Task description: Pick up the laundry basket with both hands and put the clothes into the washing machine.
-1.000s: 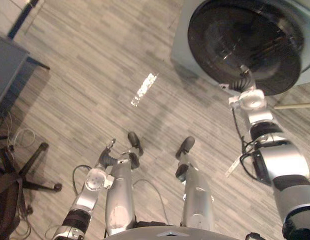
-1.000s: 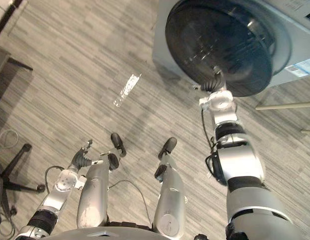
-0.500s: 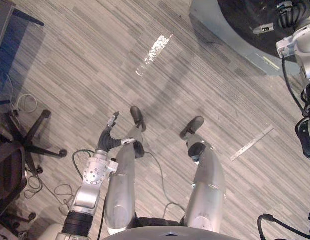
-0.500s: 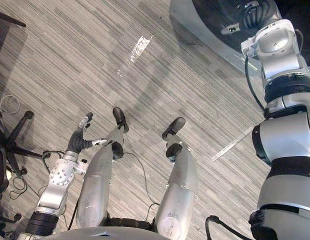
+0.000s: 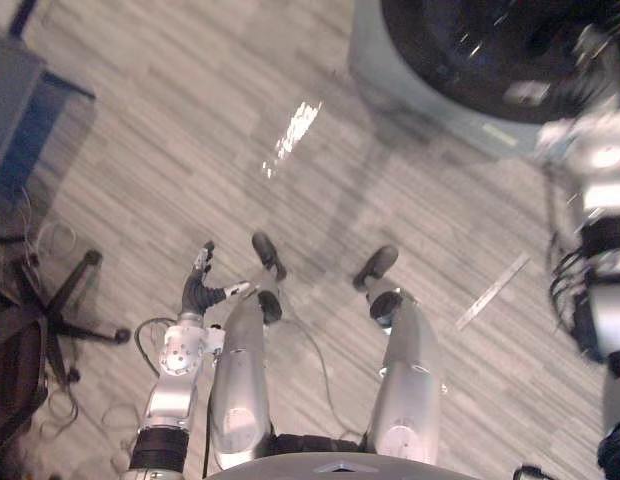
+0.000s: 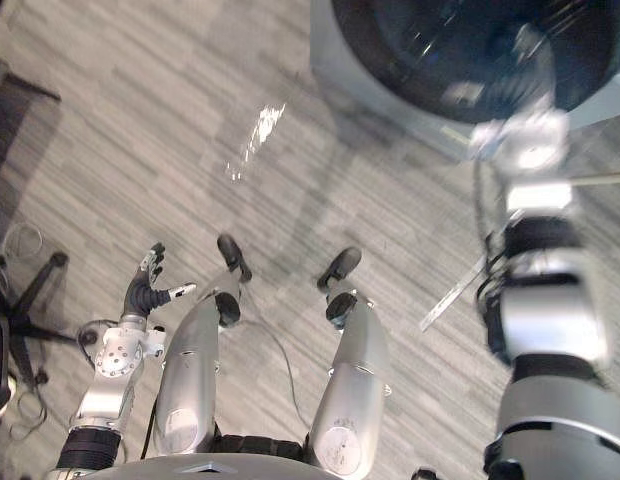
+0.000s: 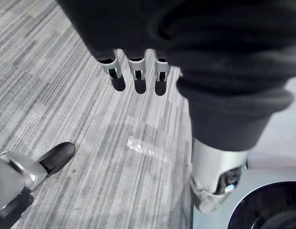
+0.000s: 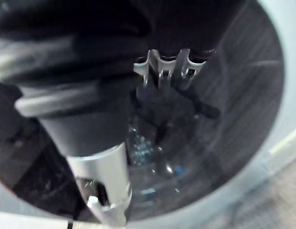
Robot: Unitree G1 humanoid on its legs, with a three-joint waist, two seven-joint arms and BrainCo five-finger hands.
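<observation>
Our right hand (image 8: 168,70) is up at the dark round front (image 6: 430,50) of the washing machine (image 5: 395,65), we judge in order to work at its door; whether its fingers are curled or straight we cannot tell. Our left hand (image 5: 201,288) hangs low at our side, fingers loose and apart, holding nothing. The machine stands ahead on our right. The floor (image 5: 170,150) before it is open, while an office chair (image 5: 60,320) and a dark desk (image 5: 15,110) border our left side

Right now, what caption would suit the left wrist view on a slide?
Robot's empty left hand, fingers relaxed, hangs above grey striped carpet floor near the washing machine's dark round door.
</observation>
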